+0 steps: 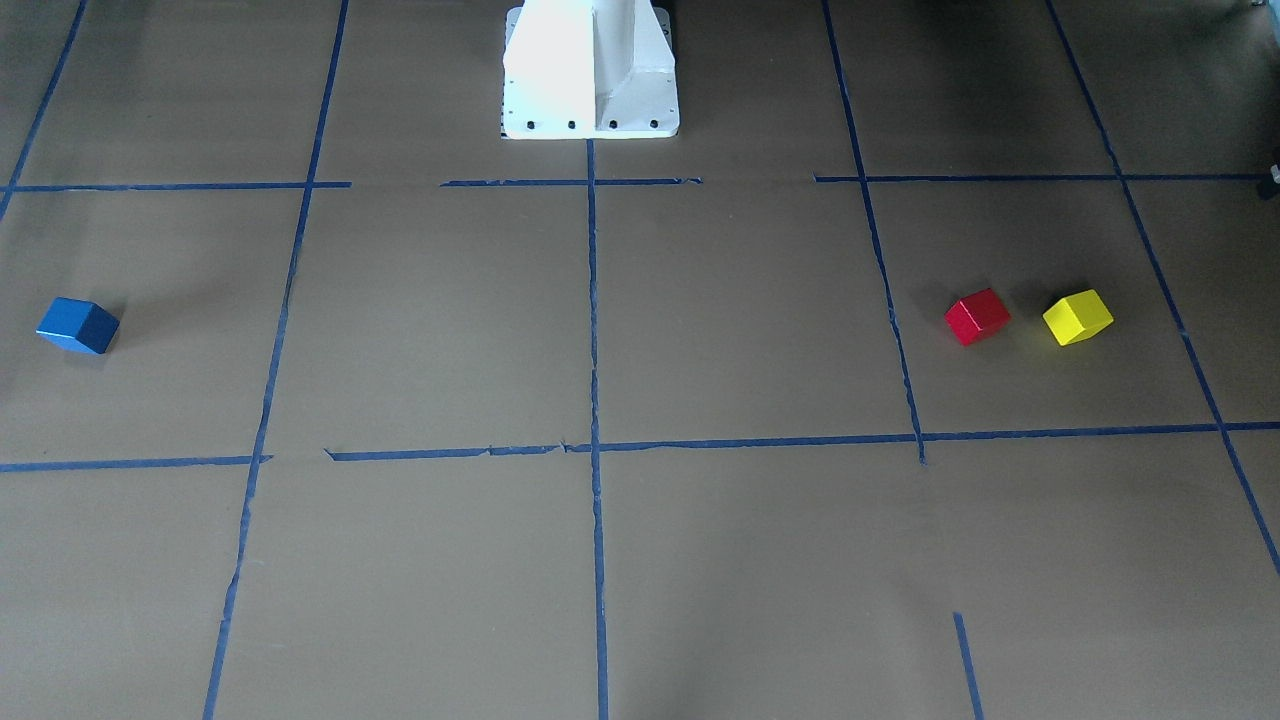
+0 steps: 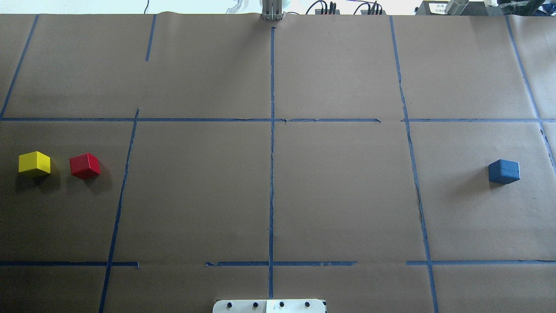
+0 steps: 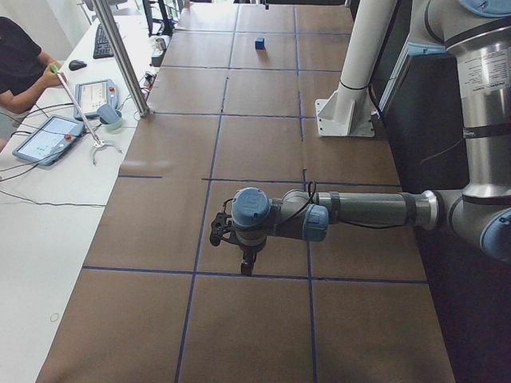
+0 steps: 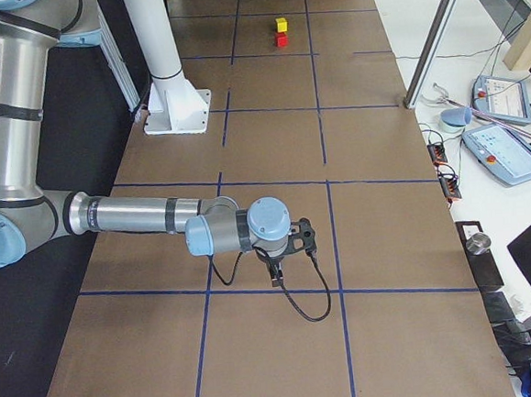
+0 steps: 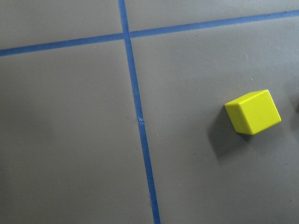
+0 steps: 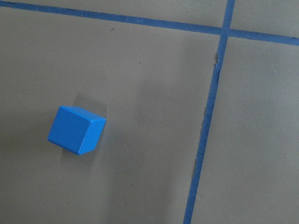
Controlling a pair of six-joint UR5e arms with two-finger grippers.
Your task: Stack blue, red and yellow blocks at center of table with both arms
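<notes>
The blue block (image 2: 504,171) lies alone on the table's right side; it also shows in the right wrist view (image 6: 76,130). The red block (image 2: 85,165) and the yellow block (image 2: 34,163) lie side by side, apart, at the far left. The yellow block shows in the left wrist view (image 5: 252,112). My left gripper (image 3: 247,263) hangs above the table's left end, and my right gripper (image 4: 276,273) above its right end. Both show only in the side views, so I cannot tell whether they are open or shut. No fingers show in the wrist views.
The white robot base (image 2: 269,305) stands at the near middle edge. Blue tape lines (image 2: 272,174) mark a grid on the brown paper. A metal post (image 3: 124,60), tablets (image 3: 46,137) and an operator (image 3: 20,64) are beside the far edge.
</notes>
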